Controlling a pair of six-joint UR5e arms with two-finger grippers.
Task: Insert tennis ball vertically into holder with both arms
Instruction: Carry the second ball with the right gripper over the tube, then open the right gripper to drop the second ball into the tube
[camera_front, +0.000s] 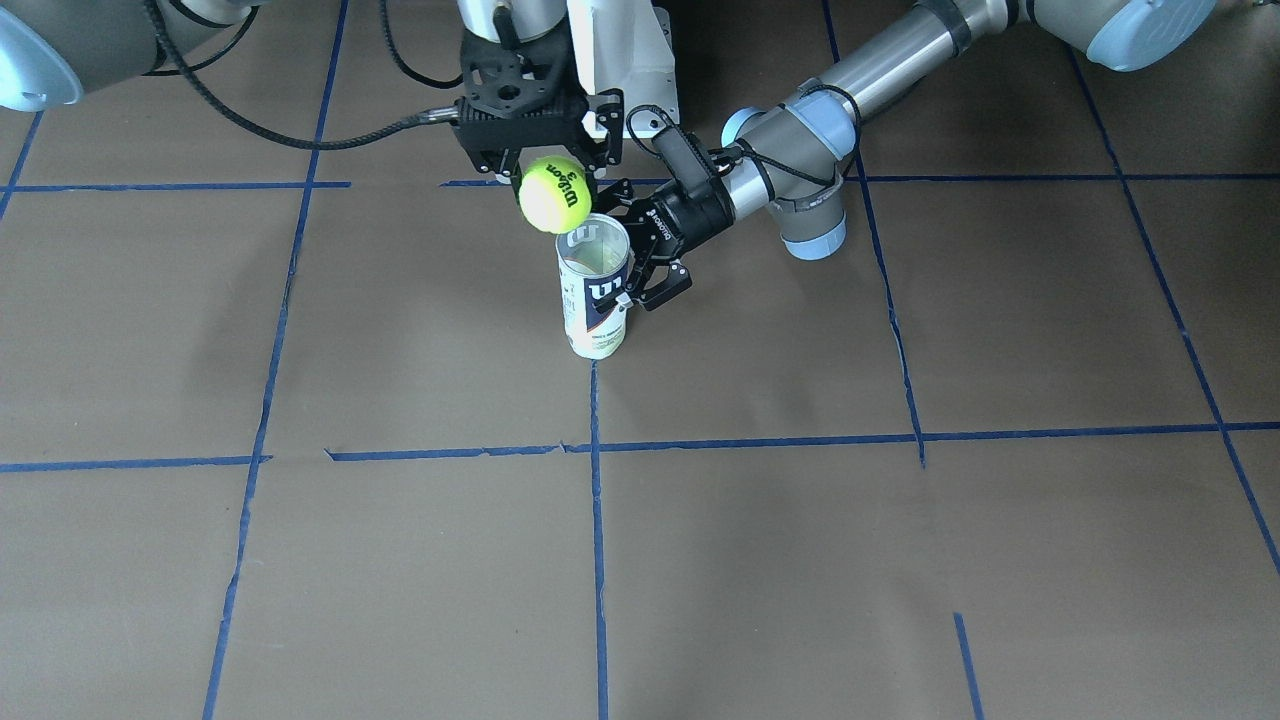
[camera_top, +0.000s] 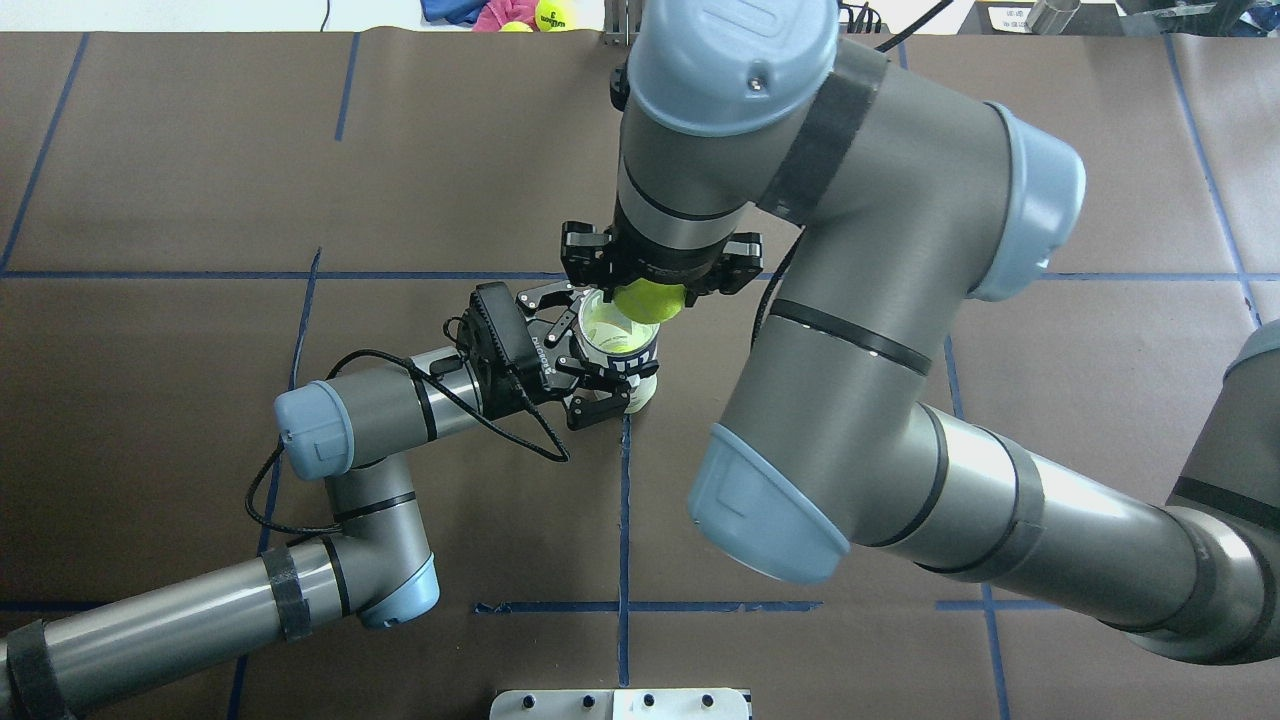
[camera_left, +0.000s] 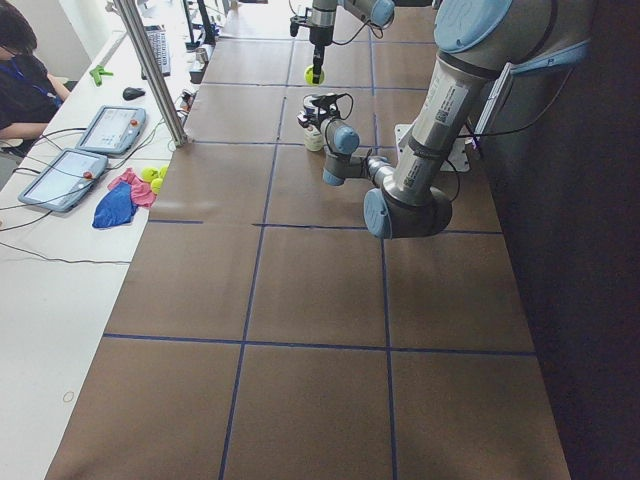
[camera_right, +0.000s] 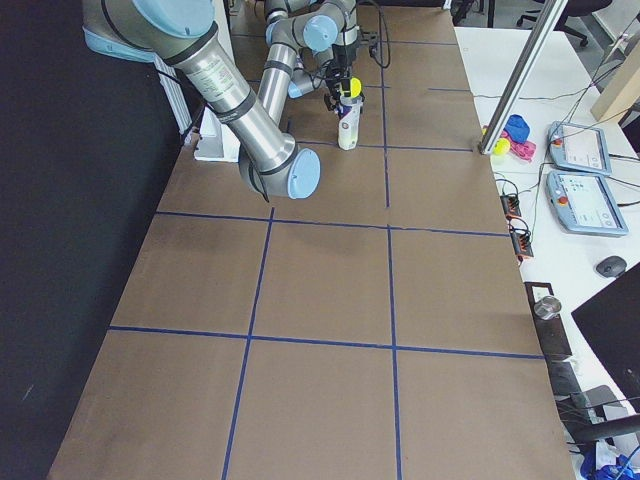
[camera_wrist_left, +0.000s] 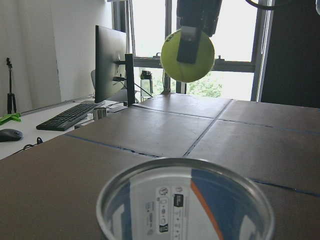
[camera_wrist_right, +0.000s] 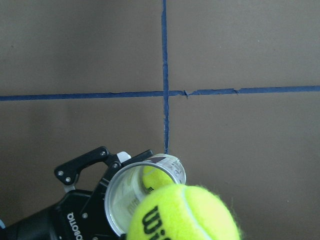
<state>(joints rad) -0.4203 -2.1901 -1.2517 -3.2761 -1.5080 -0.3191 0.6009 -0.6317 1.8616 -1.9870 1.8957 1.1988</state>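
Note:
The holder (camera_front: 595, 290), a clear can with a white and navy label, stands upright and open-topped on the brown table. A ball lies in its bottom in the right wrist view (camera_wrist_right: 151, 178). My left gripper (camera_front: 632, 272) is shut on the holder's side from the robot's left, fingers either side (camera_top: 590, 410). My right gripper (camera_front: 553, 190) points down and is shut on a yellow-green tennis ball (camera_top: 650, 298). It holds the ball just above the holder's rim, a little off centre. The left wrist view shows the ball (camera_wrist_left: 188, 55) above the rim (camera_wrist_left: 185, 167).
The white pedestal base (camera_front: 625, 60) stands behind the holder. Blue tape lines (camera_front: 598, 520) grid the table. Spare balls and coloured cloths (camera_top: 520, 14) lie past the table's far edge. An operator (camera_left: 20, 60) sits with tablets (camera_left: 105, 130) at that side.

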